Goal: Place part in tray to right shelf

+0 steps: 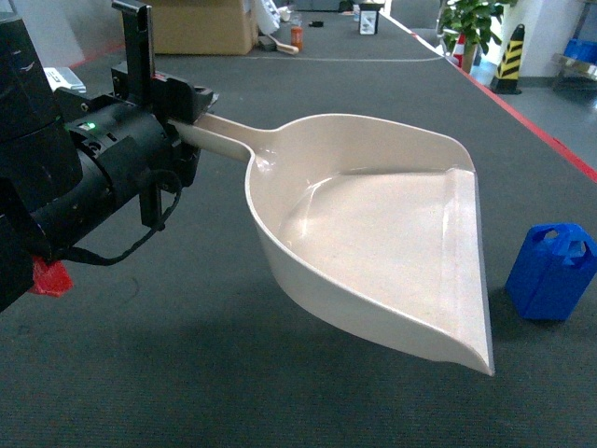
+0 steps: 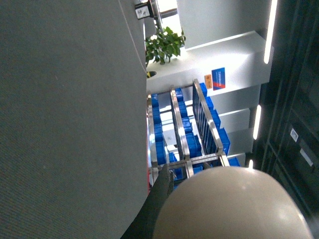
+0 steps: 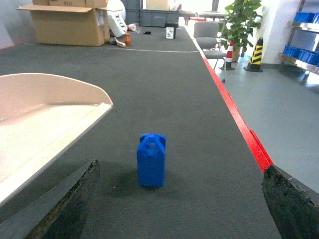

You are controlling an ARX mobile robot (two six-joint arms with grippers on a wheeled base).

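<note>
While the left gripper [image 1: 182, 112] clamps the wide beige plastic dustpan-shaped tray [image 1: 373, 233] by its handle, the small bright-blue plastic block [image 3: 151, 159] stands upright on grey carpet [image 3: 164, 89] ahead of the right gripper's [image 3: 179, 204] spread fingers [image 3: 65, 204].

The left gripper [image 1: 191, 107] clamps the handle of the beige tray [image 1: 373, 243], held above dark carpet, with the blue part [image 1: 552, 271] standing just beside its front lip.

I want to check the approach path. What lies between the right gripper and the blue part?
Nothing: in the right wrist view only bare dark carpet lies between the open right gripper and the upright blue part. The tray lies off to the left.
</note>
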